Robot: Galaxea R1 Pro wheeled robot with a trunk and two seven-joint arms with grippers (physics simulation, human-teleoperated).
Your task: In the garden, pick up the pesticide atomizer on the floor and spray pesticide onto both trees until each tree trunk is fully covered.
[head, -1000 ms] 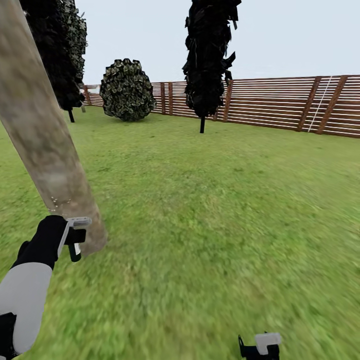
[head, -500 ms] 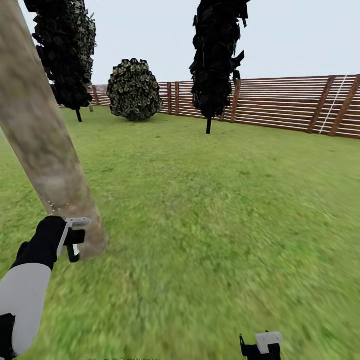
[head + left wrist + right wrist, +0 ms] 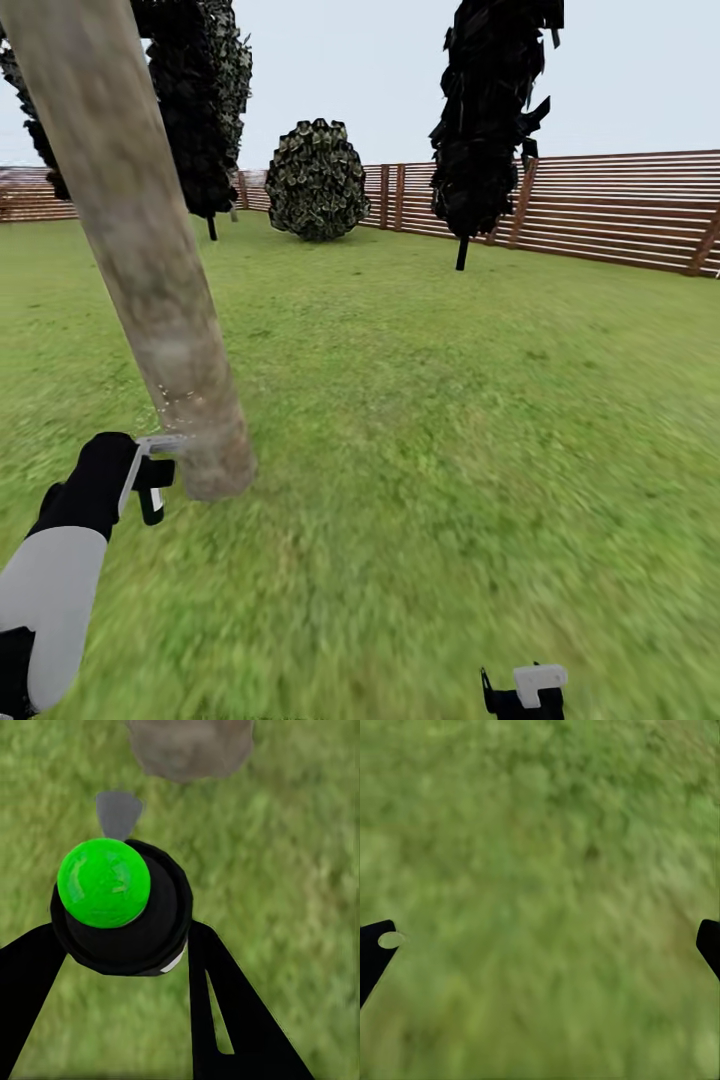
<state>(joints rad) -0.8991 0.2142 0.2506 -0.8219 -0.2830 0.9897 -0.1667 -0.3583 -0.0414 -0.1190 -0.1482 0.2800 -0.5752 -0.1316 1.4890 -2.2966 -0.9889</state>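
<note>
A thick beige-grey tree trunk (image 3: 150,250) leans up from the grass at the left of the head view. A few tiny white pesticide specks (image 3: 175,400) dot it low down. My left gripper (image 3: 150,478) hovers just short of the trunk's base. In the left wrist view it is shut on the pesticide atomizer (image 3: 120,907), a black body with a bright green round cap, with a black finger (image 3: 225,1012) on each side. Its grey nozzle (image 3: 118,811) points toward the trunk's foot (image 3: 191,746). My right gripper (image 3: 525,695) hangs low over grass, open (image 3: 540,945) and holding nothing.
Green lawn (image 3: 450,420) stretches ahead and to the right. Two narrow black-green conifers (image 3: 490,120) (image 3: 195,110) and a round dark bush (image 3: 317,180) stand far back. Behind them, a brown slatted fence (image 3: 620,210) closes the garden.
The whole head view has swung, so the trunk, conifers and fence sit further right in the picture. Both arms hold the same pose, and the atomizer stays gripped.
</note>
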